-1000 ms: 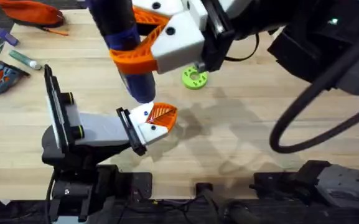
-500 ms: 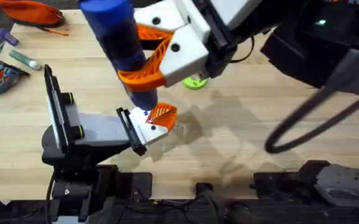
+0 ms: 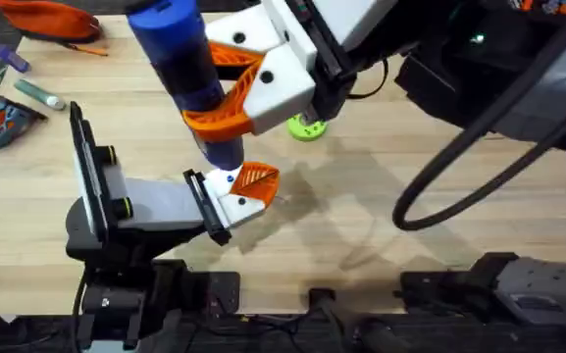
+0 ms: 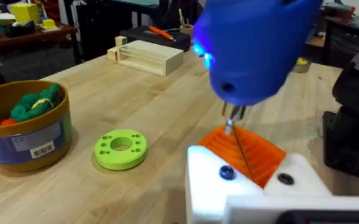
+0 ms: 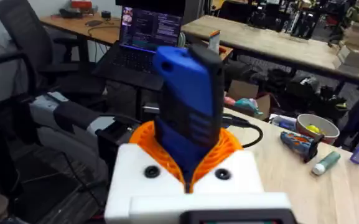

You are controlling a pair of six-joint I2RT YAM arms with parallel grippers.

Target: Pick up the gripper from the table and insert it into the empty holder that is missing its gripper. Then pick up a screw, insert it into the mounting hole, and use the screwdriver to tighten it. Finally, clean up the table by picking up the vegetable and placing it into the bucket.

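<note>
My screwdriver [image 3: 189, 83] hides its own tip from above. Close to my left wrist its body [image 4: 254, 50] blurs and runs past the picture's edge. The bucket [image 4: 23, 127] is cropped there too.

My right gripper [image 3: 226, 103]: white blocky jaw housings, orange ribbed pads [image 3: 226, 120], dark screw heads (one per side). Black cable [image 3: 479, 181] loops behind.

The right gripper [image 5: 188, 163] clamps the blue screwdriver [image 5: 188, 106] between its orange ribbed pads [image 5: 232, 143]. Behind stand an open laptop [image 5: 147, 37], a black chair [image 5: 23, 37] and a wooden table [image 5: 328, 186].
</note>
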